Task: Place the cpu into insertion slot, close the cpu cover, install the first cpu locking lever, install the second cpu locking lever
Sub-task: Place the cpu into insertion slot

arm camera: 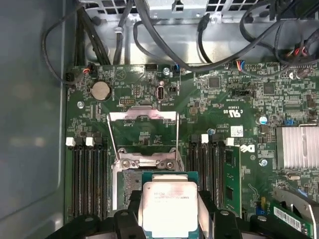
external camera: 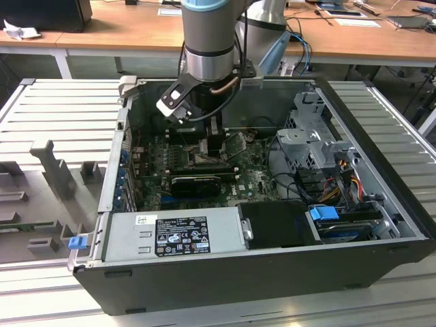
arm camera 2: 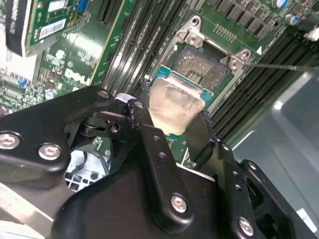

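Silvery cpu [arm camera: 168, 204] over the open insertion slot [arm camera 2: 205, 69]; cpu cover [arm camera: 143, 115] flipped back

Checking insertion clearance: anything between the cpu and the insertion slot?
Nothing visible. The gripper holds the cpu right at the edge of the open insertion slot. The cpu cover is swung back, off the slot.

Smooth satin-silver metal lid on the cpu [arm camera: 168, 205]; bare bright metal cover [arm camera: 143, 115]; glossy green laminate motherboard [arm camera: 209, 99]; matt black gripper [arm camera 2: 172, 113] with shiny metal screw heads [arm camera 2: 178, 202]; grey sheet-metal case [external camera: 286, 99].
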Action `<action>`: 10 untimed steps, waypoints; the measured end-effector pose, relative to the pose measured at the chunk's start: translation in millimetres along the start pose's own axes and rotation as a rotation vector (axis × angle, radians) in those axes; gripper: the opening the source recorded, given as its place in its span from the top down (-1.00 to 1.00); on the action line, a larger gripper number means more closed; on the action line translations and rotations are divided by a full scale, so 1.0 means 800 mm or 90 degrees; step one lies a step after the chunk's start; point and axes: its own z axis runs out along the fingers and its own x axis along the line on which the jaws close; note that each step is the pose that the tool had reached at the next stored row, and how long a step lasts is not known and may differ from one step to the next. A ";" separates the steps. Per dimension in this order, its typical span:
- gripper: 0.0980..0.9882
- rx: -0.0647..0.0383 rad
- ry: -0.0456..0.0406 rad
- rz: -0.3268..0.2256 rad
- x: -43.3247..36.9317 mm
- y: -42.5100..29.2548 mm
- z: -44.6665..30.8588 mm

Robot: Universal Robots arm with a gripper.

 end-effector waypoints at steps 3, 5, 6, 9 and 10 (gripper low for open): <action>0.04 0.000 0.0019 -0.011 0.003 -0.0037 0.0070; 0.04 0.001 0.0022 -0.014 0.005 -0.0052 0.0118; 0.04 0.001 0.0024 -0.016 0.006 -0.0060 0.0149; 0.04 0.001 0.0028 -0.021 0.009 -0.0100 0.0260; 0.04 0.001 0.0028 -0.021 0.009 -0.0108 0.0283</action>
